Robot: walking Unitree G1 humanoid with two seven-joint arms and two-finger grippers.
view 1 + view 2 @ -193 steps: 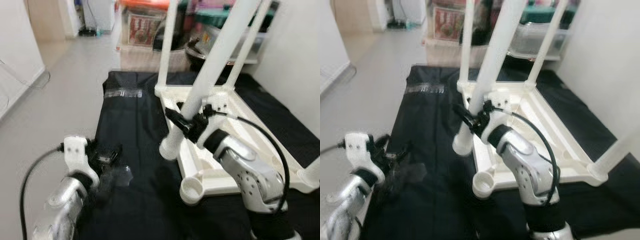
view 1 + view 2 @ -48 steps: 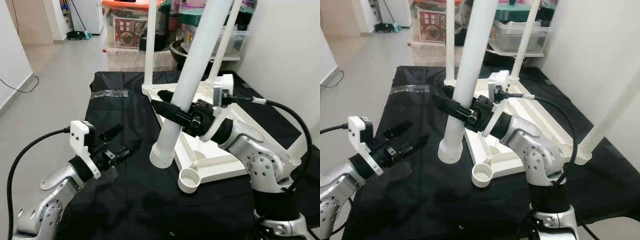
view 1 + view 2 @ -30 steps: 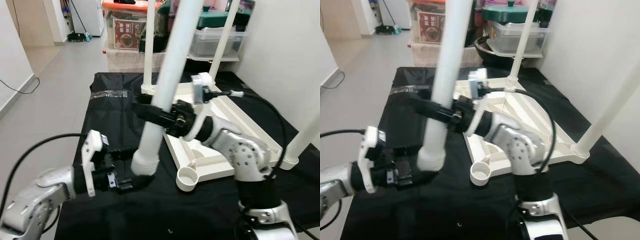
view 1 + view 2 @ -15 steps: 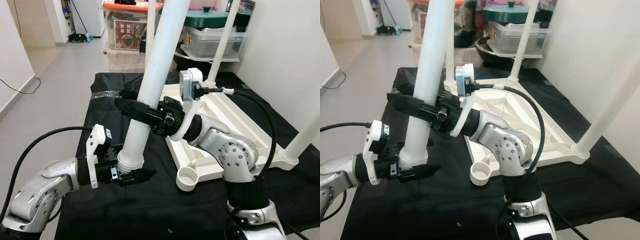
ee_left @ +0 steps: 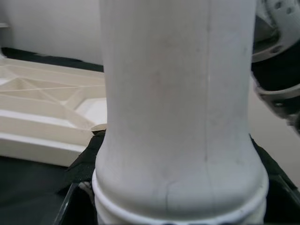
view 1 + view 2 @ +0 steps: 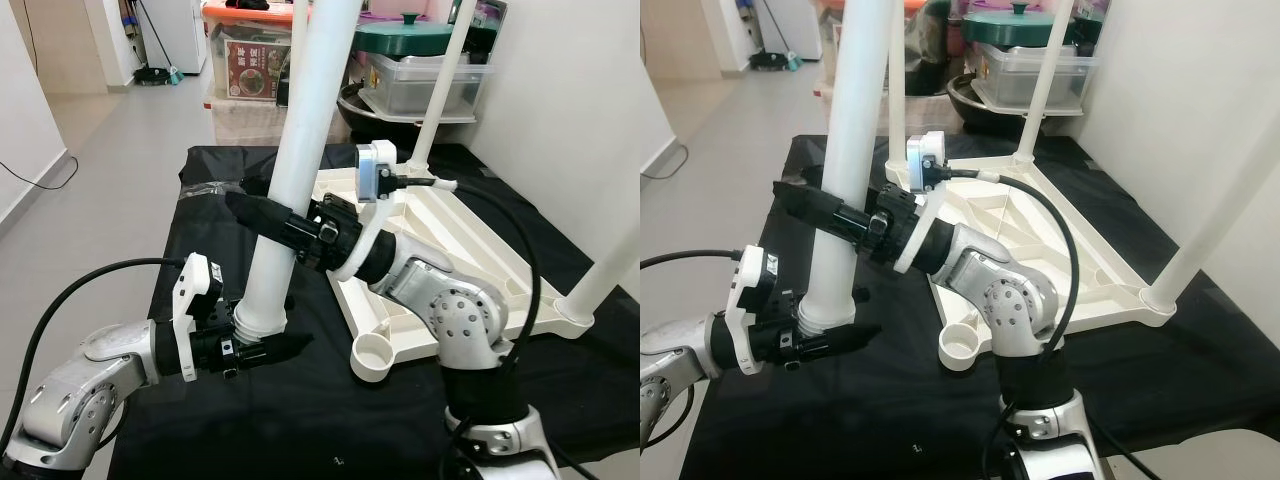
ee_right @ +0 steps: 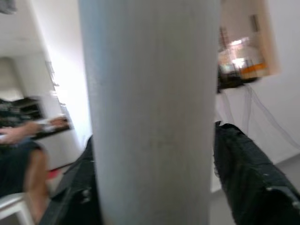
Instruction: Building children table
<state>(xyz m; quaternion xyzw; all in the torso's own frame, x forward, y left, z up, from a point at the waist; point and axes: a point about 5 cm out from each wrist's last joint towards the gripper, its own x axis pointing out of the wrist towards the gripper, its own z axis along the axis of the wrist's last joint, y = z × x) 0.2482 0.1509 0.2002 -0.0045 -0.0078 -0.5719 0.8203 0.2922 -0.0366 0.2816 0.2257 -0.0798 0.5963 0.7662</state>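
In the left eye view you see a black cloth (image 6: 210, 210) spread over a work table, with bare floor along its left edge and a white wall (image 6: 560, 120) close on the right. The upturned tabletop (image 6: 450, 245) lies on the cloth's right half with 3 legs standing up from it and 1 empty corner socket (image 6: 372, 356) at its near corner. Storage bins (image 6: 255, 65) crowd the far edge. Your right gripper (image 6: 275, 215) is clamped around the middle of the loose table leg (image 6: 290, 180), which stands nearly upright to the left of the socket, lower end above the cloth. Your left gripper (image 6: 262, 345) has its fingers closed around that lower end. The right eye view shows the same layout, the leg's foot well apart from the socket. In the left wrist view the leg's ribbed end sits between the black fingers (image 5: 77, 168), tabletop behind. In the right wrist view the leg's shaft lies between both fingers (image 7: 248, 173).
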